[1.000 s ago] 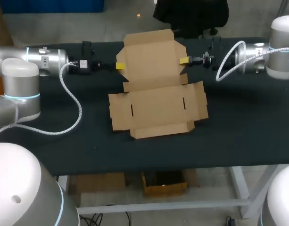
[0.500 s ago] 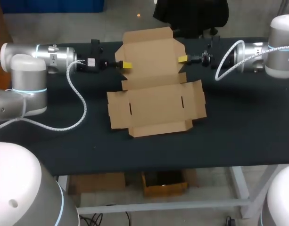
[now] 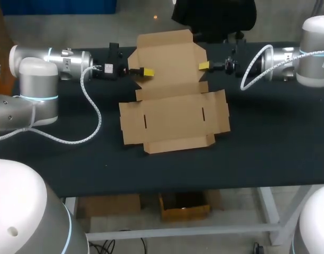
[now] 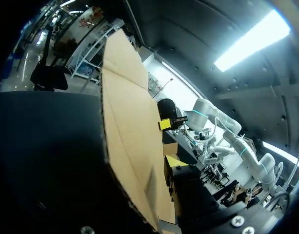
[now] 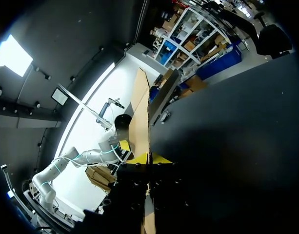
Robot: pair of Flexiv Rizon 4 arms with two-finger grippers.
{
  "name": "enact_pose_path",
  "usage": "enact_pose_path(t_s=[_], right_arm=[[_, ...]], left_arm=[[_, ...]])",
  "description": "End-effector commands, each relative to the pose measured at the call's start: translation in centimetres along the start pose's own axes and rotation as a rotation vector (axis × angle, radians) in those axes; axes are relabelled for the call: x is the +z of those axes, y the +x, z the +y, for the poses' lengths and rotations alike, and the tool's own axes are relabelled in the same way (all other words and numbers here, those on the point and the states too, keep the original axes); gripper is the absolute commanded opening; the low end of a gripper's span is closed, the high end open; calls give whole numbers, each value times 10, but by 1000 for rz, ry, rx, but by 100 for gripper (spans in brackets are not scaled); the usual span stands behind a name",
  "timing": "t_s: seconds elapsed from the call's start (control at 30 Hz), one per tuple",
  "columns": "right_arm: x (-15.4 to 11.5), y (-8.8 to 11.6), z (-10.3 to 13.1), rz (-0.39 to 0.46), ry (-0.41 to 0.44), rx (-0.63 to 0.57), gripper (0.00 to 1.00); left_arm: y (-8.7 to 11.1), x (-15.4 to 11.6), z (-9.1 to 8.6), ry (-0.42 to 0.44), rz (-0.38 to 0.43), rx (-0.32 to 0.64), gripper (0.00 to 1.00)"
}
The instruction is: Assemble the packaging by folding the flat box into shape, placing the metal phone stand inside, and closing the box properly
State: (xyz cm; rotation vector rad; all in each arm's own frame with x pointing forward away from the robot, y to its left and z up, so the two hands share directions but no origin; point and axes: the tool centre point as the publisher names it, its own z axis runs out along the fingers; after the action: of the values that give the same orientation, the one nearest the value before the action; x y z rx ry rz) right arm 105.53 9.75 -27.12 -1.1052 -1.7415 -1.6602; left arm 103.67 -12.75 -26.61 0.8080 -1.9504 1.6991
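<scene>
**Head view first: rear panel held up between my two hands**

Head view: the flat box (image 3: 175, 114) lies unfolded near the middle of the table (image 3: 267, 137), with its front flaps spread on the dark top. Its rear panel (image 3: 169, 55) is raised off the table on the far side. My left hand (image 3: 145, 71) is at the panel's left edge and my right hand (image 3: 204, 66) is at its right edge. The two hands are roughly level with each other.

Left wrist view: the rear panel (image 4: 125, 122) is tilted, just beside my left hand (image 4: 170, 162). The table (image 4: 42, 146) runs along the panel's foot. From this view I cannot tell whether this hand is clamped on the board or loose. The right hand (image 4: 165, 124) shows past the panel's far edge.

Right wrist view: the rear panel (image 5: 139, 122) is seen edge-on, and its thin edge runs straight into my right hand (image 5: 149, 158). That hand is narrow, with a yellow tip against each face of the cardboard, so it holds the flat box by that panel. The left hand (image 5: 124, 145) shows at the far end of the panel, and the table (image 5: 227, 122) stretches away beside it.
</scene>
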Motion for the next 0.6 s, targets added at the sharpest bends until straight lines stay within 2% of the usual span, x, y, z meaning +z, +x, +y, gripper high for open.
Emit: enact_pose_path(t_s=[0.03,0.33,0.6], right_arm=[[0,-3,1,14,0,-3,0],[1,-1,3,18,-1,-12,0],[0,1,3,21,-4,-17,0]], left_arm=[[-3,3,-1,-2,15,2,24],[-1,6,-2,-1,24,9,22],[1,10,-3,-5,31,15,14]])
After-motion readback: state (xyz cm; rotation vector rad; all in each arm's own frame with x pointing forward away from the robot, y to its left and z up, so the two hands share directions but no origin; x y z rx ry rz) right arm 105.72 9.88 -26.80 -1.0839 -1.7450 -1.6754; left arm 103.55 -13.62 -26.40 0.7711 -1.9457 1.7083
